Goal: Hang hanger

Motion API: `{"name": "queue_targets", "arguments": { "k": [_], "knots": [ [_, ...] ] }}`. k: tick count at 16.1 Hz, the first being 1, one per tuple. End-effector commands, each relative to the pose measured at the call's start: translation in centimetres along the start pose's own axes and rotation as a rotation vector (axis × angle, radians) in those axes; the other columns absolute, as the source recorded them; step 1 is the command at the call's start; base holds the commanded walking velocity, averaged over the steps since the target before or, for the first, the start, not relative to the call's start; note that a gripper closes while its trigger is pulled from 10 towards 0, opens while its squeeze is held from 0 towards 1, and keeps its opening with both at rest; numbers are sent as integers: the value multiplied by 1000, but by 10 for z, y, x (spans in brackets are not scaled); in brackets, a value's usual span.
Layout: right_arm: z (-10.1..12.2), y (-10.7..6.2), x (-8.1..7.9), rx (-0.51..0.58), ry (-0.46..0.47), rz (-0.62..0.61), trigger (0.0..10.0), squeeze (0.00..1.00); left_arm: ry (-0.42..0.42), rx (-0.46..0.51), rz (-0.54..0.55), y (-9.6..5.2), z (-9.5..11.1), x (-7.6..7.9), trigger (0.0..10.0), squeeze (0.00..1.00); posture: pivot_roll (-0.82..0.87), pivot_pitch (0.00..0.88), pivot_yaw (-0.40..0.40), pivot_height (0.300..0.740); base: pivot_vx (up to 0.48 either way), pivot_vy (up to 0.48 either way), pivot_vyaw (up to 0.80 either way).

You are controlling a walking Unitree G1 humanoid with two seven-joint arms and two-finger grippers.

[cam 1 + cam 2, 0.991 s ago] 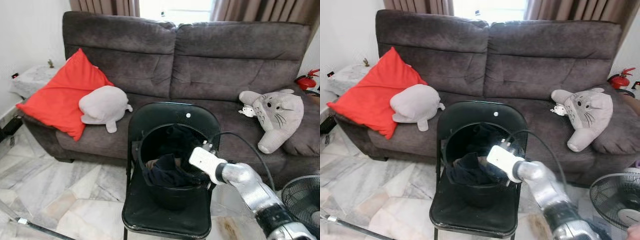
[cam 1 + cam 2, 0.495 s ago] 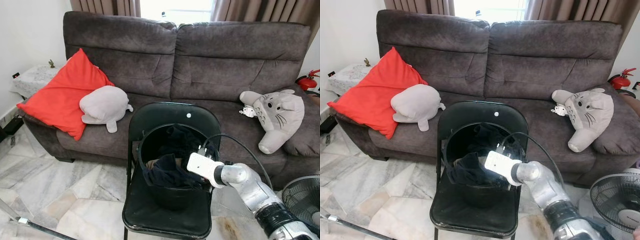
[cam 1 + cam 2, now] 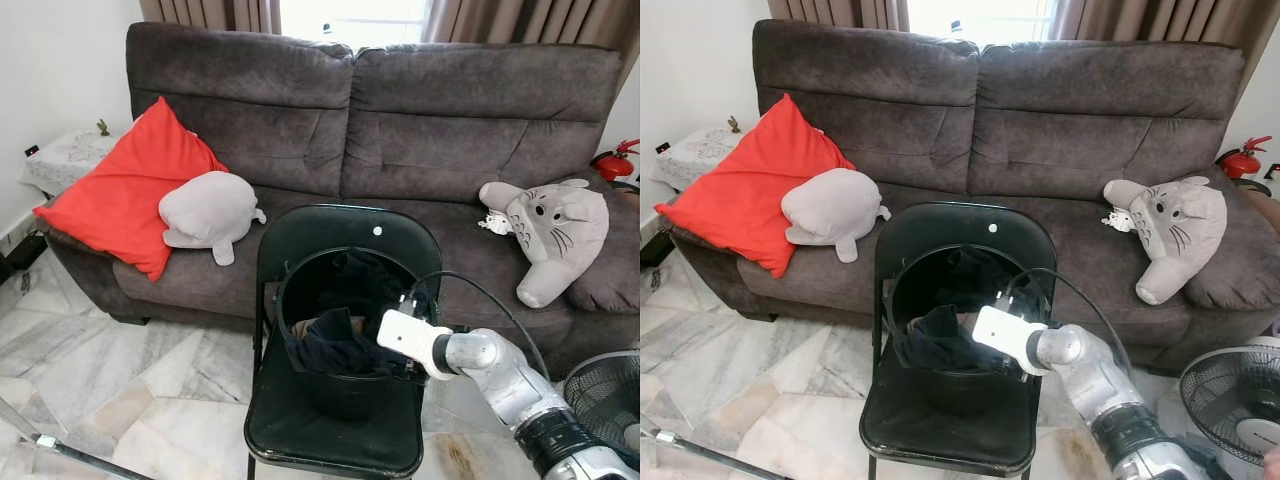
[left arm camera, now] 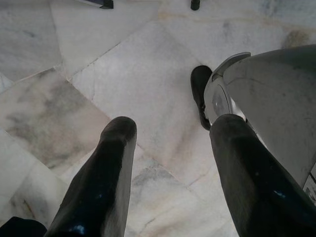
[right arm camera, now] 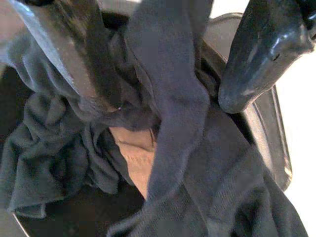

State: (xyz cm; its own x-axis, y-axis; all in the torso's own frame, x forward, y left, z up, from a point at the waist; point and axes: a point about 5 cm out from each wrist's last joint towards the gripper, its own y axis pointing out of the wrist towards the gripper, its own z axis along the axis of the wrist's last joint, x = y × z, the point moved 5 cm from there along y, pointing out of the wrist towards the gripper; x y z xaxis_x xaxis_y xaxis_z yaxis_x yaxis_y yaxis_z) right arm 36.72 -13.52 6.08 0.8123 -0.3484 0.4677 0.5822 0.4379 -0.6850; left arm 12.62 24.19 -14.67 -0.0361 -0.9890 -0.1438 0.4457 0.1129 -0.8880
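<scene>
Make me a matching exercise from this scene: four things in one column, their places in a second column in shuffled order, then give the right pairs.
Things
1. red cushion
2. grey cat plush
3. black bucket
4. right gripper

Places
A. on the seat of the black folding chair
B. at the right end of the sofa
C. leaning at the sofa's left end
D. over the dark clothes in the bucket

Pairs: 1-C, 2-B, 3-A, 4-D
</scene>
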Motion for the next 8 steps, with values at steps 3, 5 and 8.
{"name": "queue_targets", "arguments": {
  "k": [3,5,8],
  "knots": [
    [-14,-2,1,-54,4,-14,7922,0,-2,-16,-3,0,-2,0,10000,0,32,0,29,740,0,0,0],
    [-19,-3,1,-68,12,-21,10000,0,0,-17,-3,0,-2,0,10000,0,32,0,29,740,0,0,0],
    [-21,-3,2,-71,15,-27,10000,0,0,-16,-3,0,-2,0,10000,0,35,0,29,740,0,0,0]
  ]
}}
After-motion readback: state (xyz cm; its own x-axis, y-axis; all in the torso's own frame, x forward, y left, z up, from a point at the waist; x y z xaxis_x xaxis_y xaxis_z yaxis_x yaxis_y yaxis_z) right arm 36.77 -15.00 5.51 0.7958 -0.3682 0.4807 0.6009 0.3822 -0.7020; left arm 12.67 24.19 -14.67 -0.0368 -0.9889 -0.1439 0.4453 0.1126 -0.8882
